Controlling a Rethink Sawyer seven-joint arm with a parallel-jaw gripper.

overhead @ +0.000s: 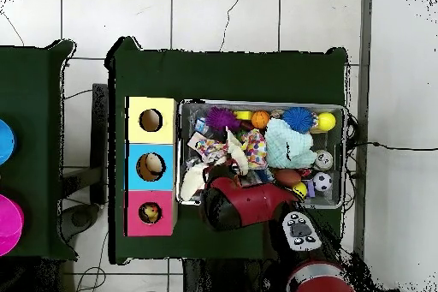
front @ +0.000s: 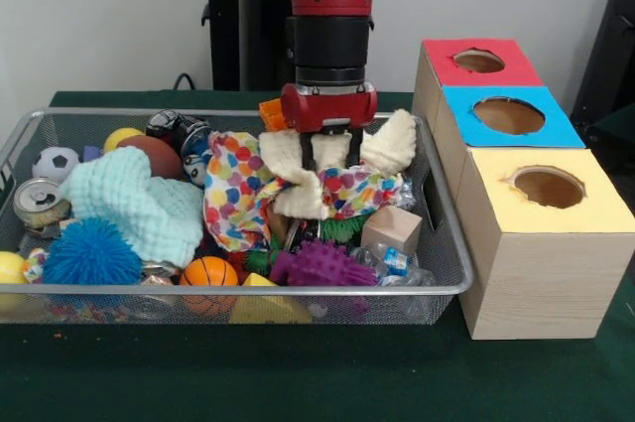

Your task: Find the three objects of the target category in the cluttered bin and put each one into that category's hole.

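Cream fleece cloth (front: 298, 169) bunches around the gripper (front: 327, 149), apparently clenched on it (dug from bin (front: 437, 288) clutter), likely for lifting.

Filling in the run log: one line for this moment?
arm: over bin | gripper: in the cream cloth, grasp unclear | boxes: beside bin

A plain pale wall (front: 99, 15) behind, white cracked floor tiles (overhead: 222, 14), and a green-topped table (front: 298, 372).
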